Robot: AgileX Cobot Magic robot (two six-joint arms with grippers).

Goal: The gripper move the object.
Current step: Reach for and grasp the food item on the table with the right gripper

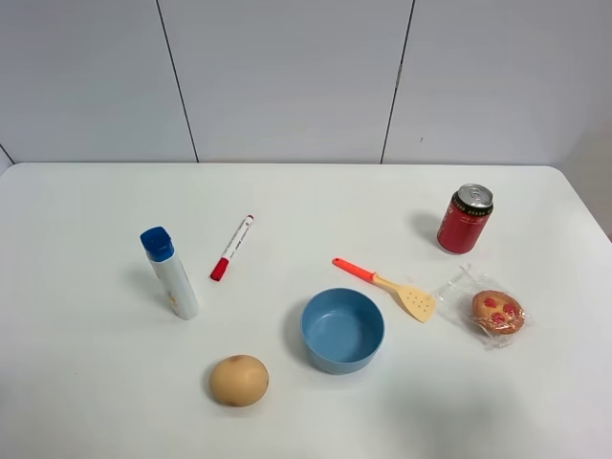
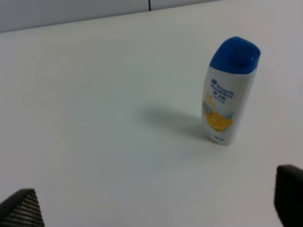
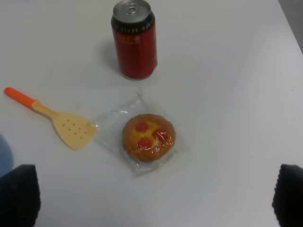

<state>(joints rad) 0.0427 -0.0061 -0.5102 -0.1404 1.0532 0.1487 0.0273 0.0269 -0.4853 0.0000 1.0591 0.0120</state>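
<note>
Object [image 1: 497, 312] [image 3: 148, 137]: small round pastry, golden-brown, darker at the rim, paler yellow in the middle, with three red spots clustered on top. Sealed in crinkly clear plastic wrap, glinting along the creases. Lies flat on the white table [image 1: 86, 402], red spots facing up, on the right side in the exterior high view, toward the near edge. Sits near the red can [image 1: 466, 219], closer to the camera than it and apart from it. Just beside the yellow blade of the orange-handled spatula [image 1: 387, 285], wrap corner touching the blade or nearly so, cannot tell which. Apart from the blue bowl [image 1: 342, 330], further left.

No long axis in the pastry itself, being round. Long axis in the wrap only: loose flat end reaching out on the side toward the spatula blade and the can, pastry sitting at the other end. Runs, in the exterior high view, on a diagonal from far-left to near-right.

Right gripper [image 3: 154, 196]: spread wide, only the dark fingertips [image 3: 19, 196] in view, holding nothing, clear of the object. Left gripper [image 2: 155, 203]: likewise wide apart, holding nothing, bare table between the tips, blue-capped white bottle [image 2: 229, 90] standing upright beyond.

Elsewhere on the table: red-capped marker [image 1: 232, 248] lying near the bottle, plain tan ball [image 1: 238, 380] near the bowl.
</note>
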